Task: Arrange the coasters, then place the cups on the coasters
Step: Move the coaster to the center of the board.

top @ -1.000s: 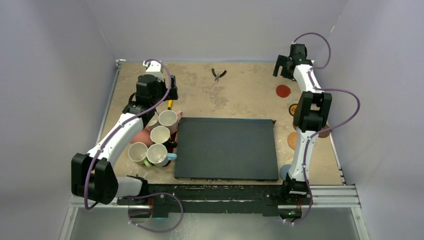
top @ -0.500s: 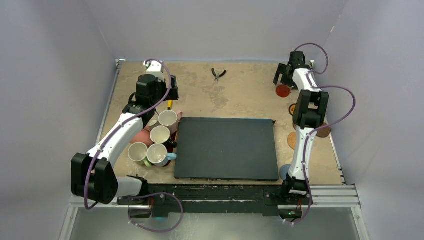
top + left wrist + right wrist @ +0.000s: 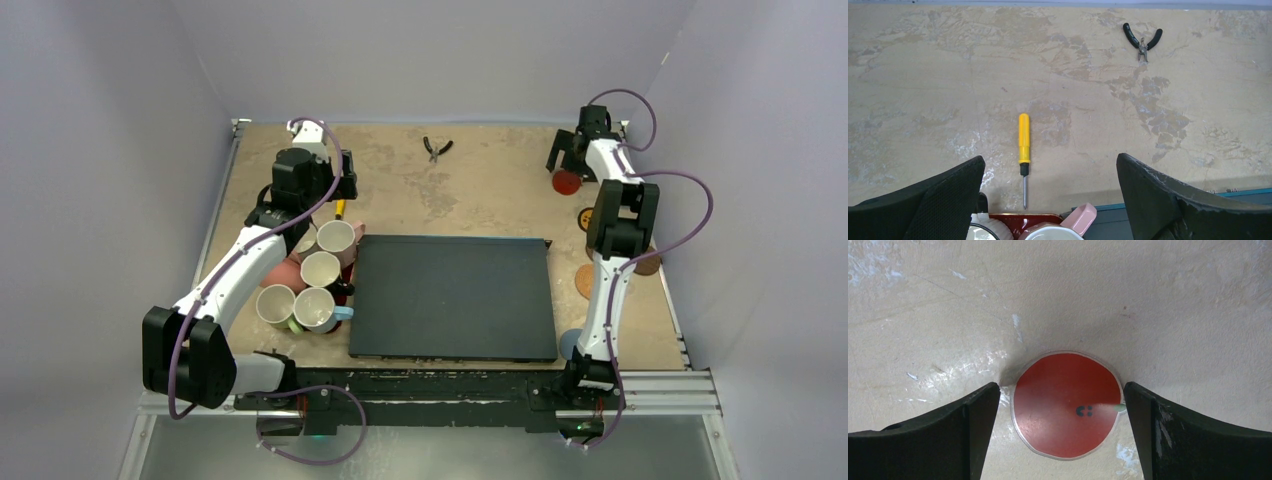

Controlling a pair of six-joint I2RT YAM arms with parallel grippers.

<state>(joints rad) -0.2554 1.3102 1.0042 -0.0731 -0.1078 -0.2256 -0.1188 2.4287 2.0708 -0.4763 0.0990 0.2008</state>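
Note:
The red coaster (image 3: 1066, 405) lies flat on the table at the far right (image 3: 567, 184). My right gripper (image 3: 1062, 390) hangs open just above it, one finger on each side, touching nothing (image 3: 566, 162). More coasters lie down the right edge: yellow (image 3: 583, 218), dark brown (image 3: 649, 266), tan (image 3: 582, 282) and grey-blue (image 3: 568, 343), all partly hidden by the right arm. Several cups (image 3: 320, 269) stand packed together at the left. My left gripper (image 3: 1050, 159) is open and empty over the far end of that cluster (image 3: 343, 190). A pink cup handle (image 3: 1083, 219) shows below it.
A large black mat (image 3: 452, 297) covers the middle of the table. A yellow screwdriver (image 3: 1023, 145) lies just beyond the cups. Black pliers (image 3: 436, 148) lie near the far edge. A red tray (image 3: 1018, 220) sits under the cups.
The right gripper came down from the far right corner to just above the red coaster, and is still moving slowly. The left arm has not moved.

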